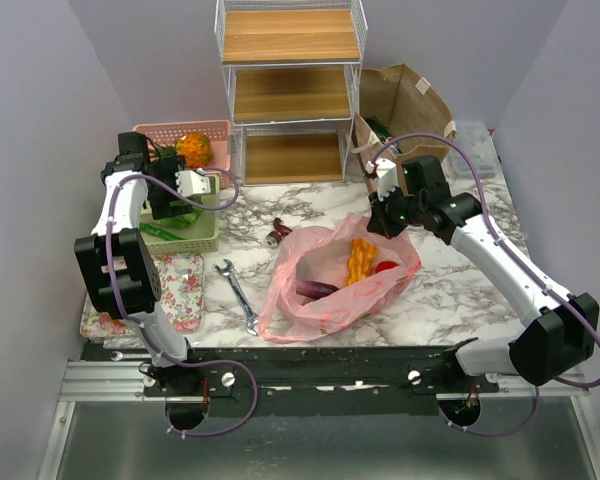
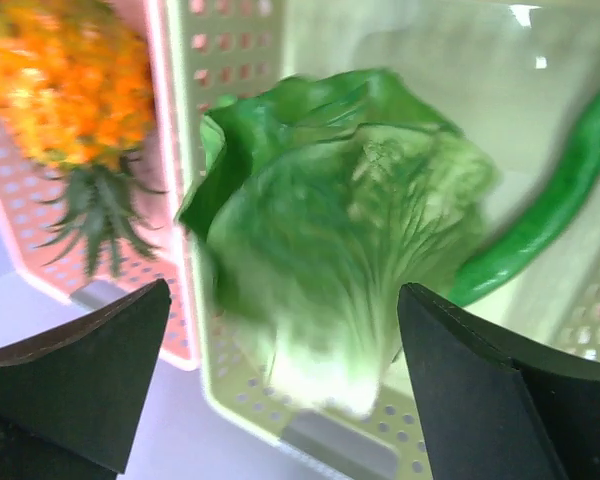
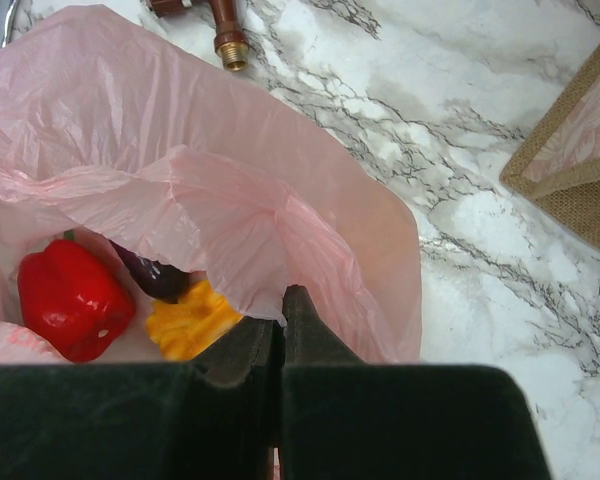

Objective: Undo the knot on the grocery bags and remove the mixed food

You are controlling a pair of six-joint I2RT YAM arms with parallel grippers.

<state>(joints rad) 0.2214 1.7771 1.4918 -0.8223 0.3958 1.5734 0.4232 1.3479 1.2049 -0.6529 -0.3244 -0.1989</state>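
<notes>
From above, the pink plastic bag lies on the marble bench with its mouth open. Inside it are orange pieces, a red vegetable and a purple eggplant. The right gripper is at the bag's far rim. The left gripper hangs over the green basket, beside the pink basket with the pineapple. The brown paper bag stands at the back right.

In the left wrist view the jaws are spread wide. The lettuce, blurred, is in the green basket next to a long green pepper.

In the right wrist view the jaws are pressed together, pinching a fold of the pink bag's rim.
</notes>
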